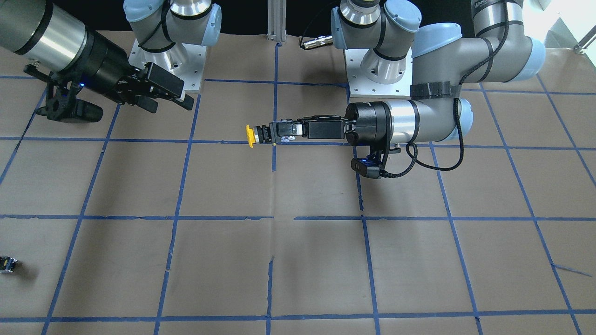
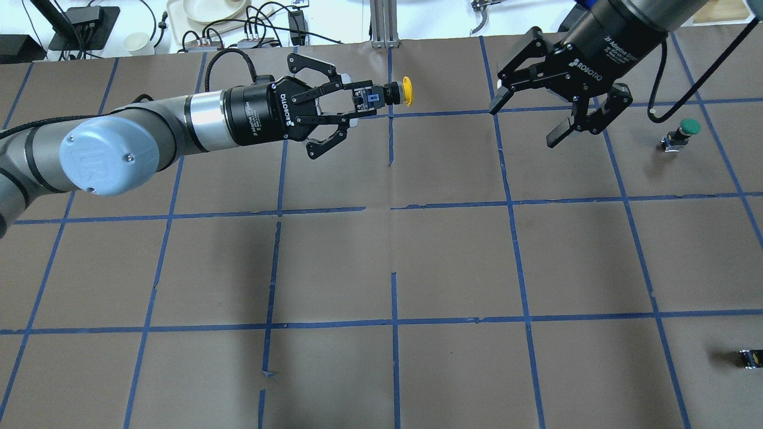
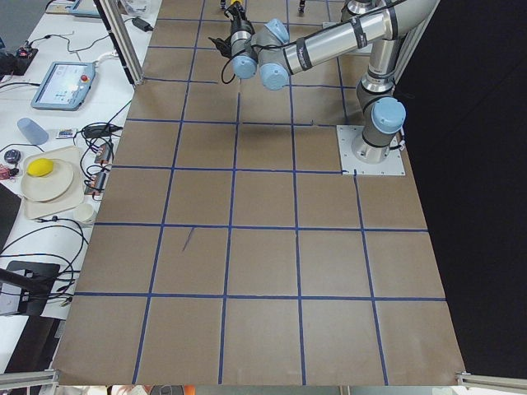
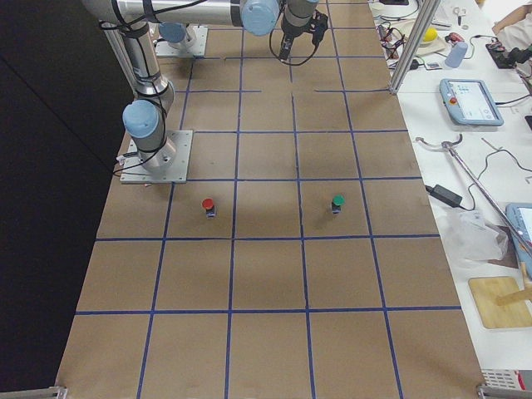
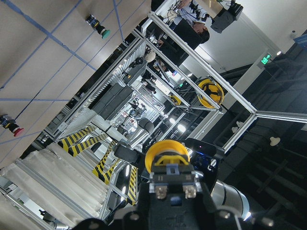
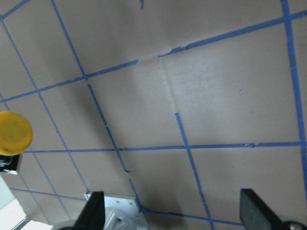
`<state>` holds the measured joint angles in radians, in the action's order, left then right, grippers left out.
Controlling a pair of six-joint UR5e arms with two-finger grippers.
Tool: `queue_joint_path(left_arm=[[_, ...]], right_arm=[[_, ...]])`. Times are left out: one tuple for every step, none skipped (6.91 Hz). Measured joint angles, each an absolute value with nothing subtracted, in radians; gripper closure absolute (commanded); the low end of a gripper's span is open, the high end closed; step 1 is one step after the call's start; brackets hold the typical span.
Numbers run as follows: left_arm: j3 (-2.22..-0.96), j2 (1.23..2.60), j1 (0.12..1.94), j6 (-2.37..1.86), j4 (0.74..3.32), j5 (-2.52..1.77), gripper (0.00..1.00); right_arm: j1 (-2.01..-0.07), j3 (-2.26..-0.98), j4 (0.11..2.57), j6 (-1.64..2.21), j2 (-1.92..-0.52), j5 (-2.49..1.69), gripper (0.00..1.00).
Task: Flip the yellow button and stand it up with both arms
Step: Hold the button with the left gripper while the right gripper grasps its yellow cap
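The left end effector point(image 2: 361, 101), a black two-finger one at the end of the silver-grey left arm point(image 2: 149, 128), is closed on a small yellow button point(image 2: 393, 93) with a round mushroom cap, a black collar and a blocky black-grey base. Its fingers are drawn narrow and press the blocky base from two sides, while the collar and the cap stick out past the fingertips. The yellow button lies sideways in this grasp, lifted off the brown paper-covered desk point(image 2: 453, 262) with its grid of blue tape. Its cap points away from the left arm, toward the side of the right arm point(image 2: 632, 18). In the left wrist view the base with its two metal contacts sits between the fingers, and the round cap shows just beyond it.

The right end effector point(image 2: 527, 119), also black with two fingers, is spread wide and holds nothing. It hangs above the desk, well apart from the yellow button. In the right wrist view its two fingertips point(image 6: 93, 213) stand far apart at the lower edge, and the yellow cap shows at the left edge.

A push-button with a green cap point(image 2: 685, 132) stands upright on the desk on the robot's right side. A push-button with a red cap point(image 4: 208, 204) stands in the same row, nearer to the robot. In the top view only the base of this red-capped button shows, at the right edge
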<state>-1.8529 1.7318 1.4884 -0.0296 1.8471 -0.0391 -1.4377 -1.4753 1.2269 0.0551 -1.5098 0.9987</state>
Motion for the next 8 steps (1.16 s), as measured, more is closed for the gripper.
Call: queue_joint_path(left_arm=[[-1.854, 1.733, 1.497, -0.030, 1.847, -0.049, 0.99], [-1.855, 1.733, 1.507, -0.029, 1.847, -0.066, 0.99], [-1.856, 1.733, 1.516, -0.029, 1.847, -0.083, 0.99], [-1.858, 1.733, 1.523, -0.030, 1.848, -0.091, 0.99], [-1.864, 1.728, 1.531, -0.034, 1.848, -0.097, 0.99], [-1.871, 1.718, 1.537, -0.039, 1.848, -0.107, 0.99], [-1.872, 1.707, 1.545, -0.051, 1.847, -0.121, 0.99], [-1.873, 1.700, 1.554, -0.060, 1.844, -0.132, 0.99]], right_arm=[[-1.433, -1.479, 1.151, 0.056, -1.508, 0.876, 0.00], [-1.431, -1.485, 1.116, 0.055, -1.501, 0.755, 0.00], [-1.428, -1.496, 1.124, 0.047, -1.492, 0.662, 0.00], [-1.423, -1.513, 1.185, 0.038, -1.487, 0.596, 0.00], [-1.407, -1.537, 1.280, 0.030, -1.486, 0.540, 0.00], [-1.377, -1.568, 1.363, 0.018, -1.485, 0.480, 0.00], [-1.352, -1.612, 1.422, -0.009, -1.485, 0.420, 0.00], [-1.341, -1.659, 1.462, -0.035, -1.485, 0.382, 0.00]])
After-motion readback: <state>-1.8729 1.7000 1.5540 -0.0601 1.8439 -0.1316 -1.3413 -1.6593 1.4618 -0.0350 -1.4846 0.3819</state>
